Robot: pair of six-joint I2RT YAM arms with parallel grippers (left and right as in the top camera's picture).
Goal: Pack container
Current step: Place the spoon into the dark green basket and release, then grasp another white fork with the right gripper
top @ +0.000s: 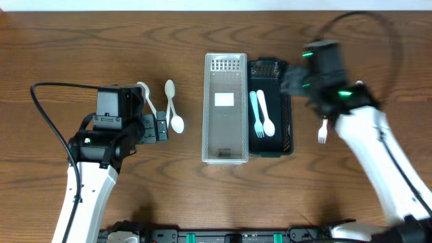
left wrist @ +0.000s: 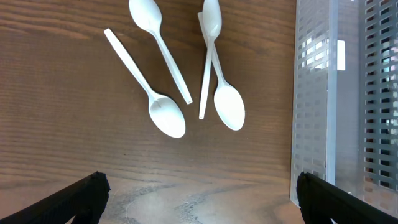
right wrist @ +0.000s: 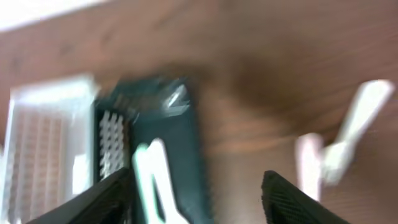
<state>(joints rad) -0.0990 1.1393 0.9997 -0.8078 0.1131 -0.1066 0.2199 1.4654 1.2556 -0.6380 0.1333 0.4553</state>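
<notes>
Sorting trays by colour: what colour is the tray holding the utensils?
The tray is black, clearest in the overhead view.

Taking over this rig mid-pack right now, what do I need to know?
Left gripper: open, empty, above four white plastic spoons on the wooden table, left of the clear perforated bin.
Right gripper: open, empty, over the black slotted tray; its view is blurred.
Done: pale blue fork and white spoon lie in the tray.
Left: the spoons and the white plastic forks.
</notes>
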